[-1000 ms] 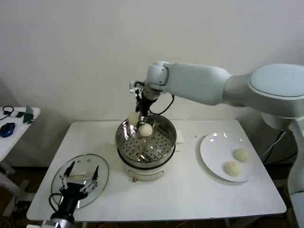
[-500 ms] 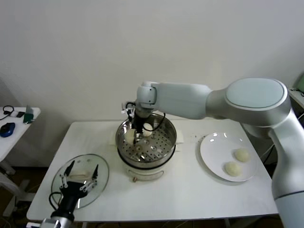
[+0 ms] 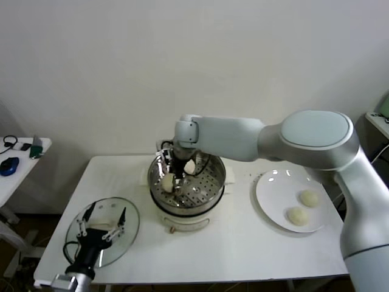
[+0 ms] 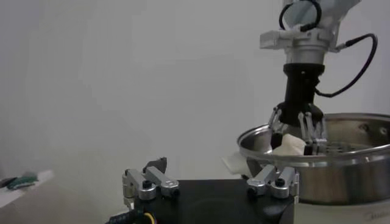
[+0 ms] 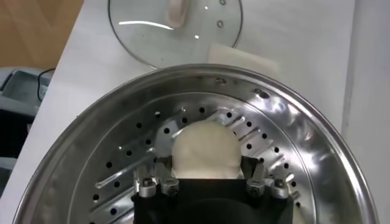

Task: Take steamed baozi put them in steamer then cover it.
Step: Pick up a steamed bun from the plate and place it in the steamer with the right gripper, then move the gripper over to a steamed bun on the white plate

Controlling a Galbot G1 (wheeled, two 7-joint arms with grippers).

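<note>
The steamer (image 3: 209, 182) stands mid-table, and its perforated floor (image 5: 122, 164) fills the right wrist view. My right gripper (image 3: 172, 175) reaches down inside it, open. One baozi (image 5: 204, 149) rests on the floor between its spread fingers (image 5: 149, 182); the same bun (image 3: 166, 182) lies at the steamer's left side. Another baozi (image 3: 189, 166) lies farther back. Two more baozi (image 3: 310, 198) (image 3: 298, 216) lie on the white plate (image 3: 267, 188). The cover (image 3: 129, 234) lies flat at the front left. My left gripper (image 3: 104, 220) hovers open over it, holding nothing.
A side table at the far left carries a blue mouse (image 3: 9, 165) and small items. The steamer's white side handle sticks out toward the cover (image 5: 177, 36). The left wrist view shows my left gripper (image 4: 210, 182) facing the steamer (image 4: 341, 167).
My right gripper has come down from above the rim into the steamer, carrying a baozi to the floor at the left side. Its fingers have spread wider. The left arm has hardly moved.
</note>
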